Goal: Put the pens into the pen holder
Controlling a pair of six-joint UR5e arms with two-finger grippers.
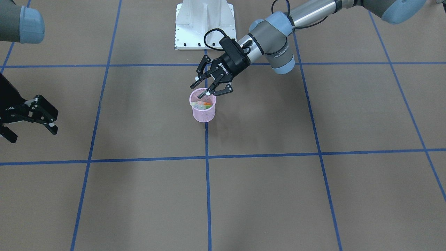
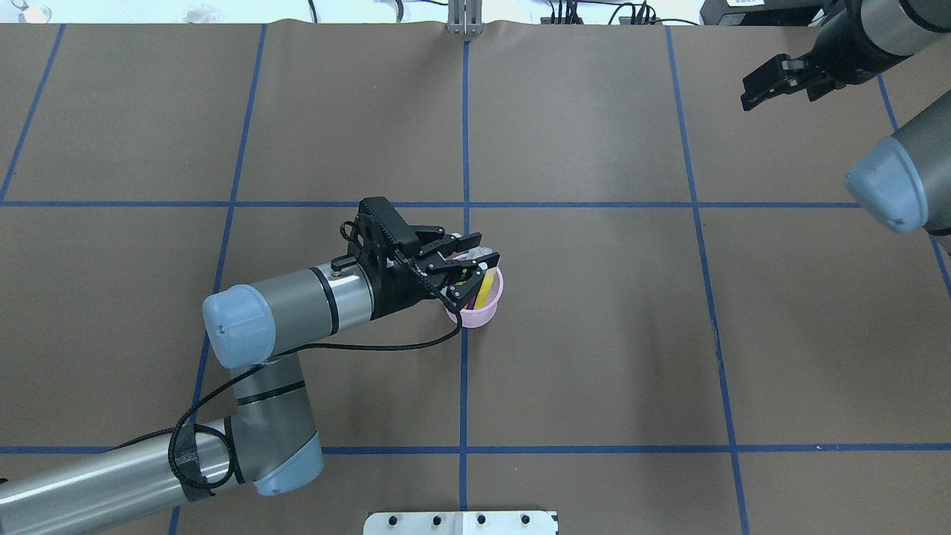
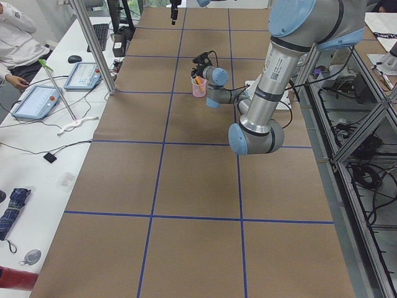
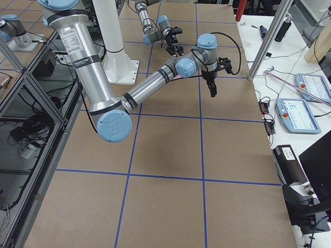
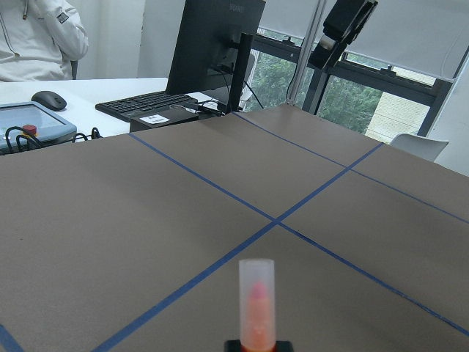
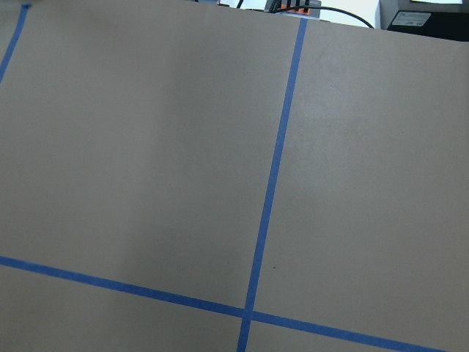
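Where the central blue tape line (image 1: 207, 174) crosses the brown table (image 1: 313, 195), the pen holder (image 1: 203, 114) stands upright on it, mouth up, its wall narrowing toward the foot, a short way out from the white robot base (image 1: 204, 24). Contents: the pens (image 1: 204, 104), slanted inside the cup with the long axis nearly crosswise. A yellowish body (image 2: 486, 288) shows from overhead; orange and green show from across the table, among pale caps. One orange pen (image 5: 256, 301) appears in the left wrist view, upright, its translucent cap uppermost. The left gripper (image 1: 200, 89) hangs slanted over the holder's mouth, jaws slightly parted, one finger on either side of the rim and nothing pinched between them. Whether the lower fingertip (image 1: 208, 93) rests on the rim cannot be told. The right gripper (image 1: 33, 134) sits well apart at the table's edge, jaws likewise parted and empty; its wrist view shows only bare paper and tape.
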